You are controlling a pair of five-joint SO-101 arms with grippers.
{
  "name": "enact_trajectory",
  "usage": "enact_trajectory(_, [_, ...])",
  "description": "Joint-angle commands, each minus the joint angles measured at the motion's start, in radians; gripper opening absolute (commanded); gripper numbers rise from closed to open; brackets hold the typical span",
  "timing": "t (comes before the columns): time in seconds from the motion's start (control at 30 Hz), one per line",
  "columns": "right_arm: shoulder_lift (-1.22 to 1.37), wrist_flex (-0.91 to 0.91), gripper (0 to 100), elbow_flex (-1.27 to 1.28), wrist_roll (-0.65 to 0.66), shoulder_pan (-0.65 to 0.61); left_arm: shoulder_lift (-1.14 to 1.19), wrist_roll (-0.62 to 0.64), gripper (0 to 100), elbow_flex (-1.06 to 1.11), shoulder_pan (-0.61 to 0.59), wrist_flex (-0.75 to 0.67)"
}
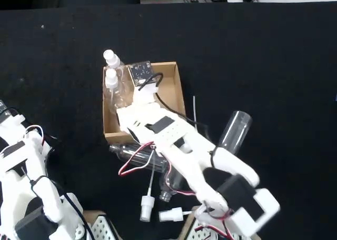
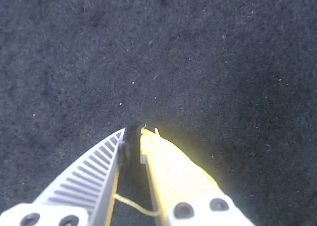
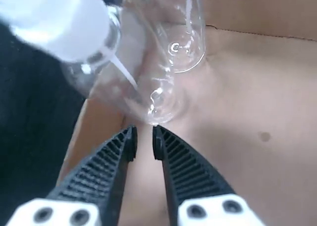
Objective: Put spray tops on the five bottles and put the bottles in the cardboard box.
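Observation:
The cardboard box (image 1: 171, 87) lies open at the table's middle. Two clear bottles with white spray tops (image 1: 111, 79) lean against its left wall; up close, one capped bottle (image 3: 94, 52) lies beside another (image 3: 173, 28). My right gripper (image 3: 143, 134) is inside the box just short of them, open by a narrow gap and empty; from above it is under its camera (image 1: 136, 86). Topless bottles lie on the table (image 1: 131, 153) (image 1: 234, 129) (image 1: 169, 183). Two loose spray tops (image 1: 147, 204) (image 1: 171, 215) rest near the front. My left gripper (image 2: 133, 134) is shut over bare cloth.
The black tablecloth (image 1: 263, 66) covers the whole table. A thin dip tube (image 1: 194, 109) lies right of the box. My left arm (image 1: 23, 166) sits at the front left corner. The right arm's body (image 1: 200, 161) spans from the front edge to the box, over the lying bottles.

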Motion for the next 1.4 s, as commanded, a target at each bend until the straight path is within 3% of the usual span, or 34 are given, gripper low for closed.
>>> enact_trajectory(0.0, [-0.197, 0.117, 5.3, -0.062, -0.002, 0.021, 0.000, 0.006, 4, -0.059, -0.007, -0.017])
enact_trajectory(0.17, [-0.248, 0.143, 5.3, -0.068, -0.002, 0.178, 0.000, 0.005, 4, -0.059, -0.007, -0.017])
enact_trajectory(0.33, [-0.114, -0.034, 5.0, -0.068, -0.011, 0.259, 0.000, 0.006, 4, -0.059, -0.007, -0.017])
enact_trajectory(0.53, [0.008, -0.213, 5.0, -0.085, -0.005, 0.259, 0.000, 0.006, 4, -0.059, -0.007, -0.017])
enact_trajectory(1.0, [0.265, -0.215, 5.0, -0.317, -0.012, 0.259, 0.002, 0.008, 4, -0.059, -0.007, -0.017])
enact_trajectory(1.37, [0.315, -0.219, 5.3, -0.354, -0.003, 0.172, 0.002, 0.008, 4, -0.059, -0.007, -0.017])
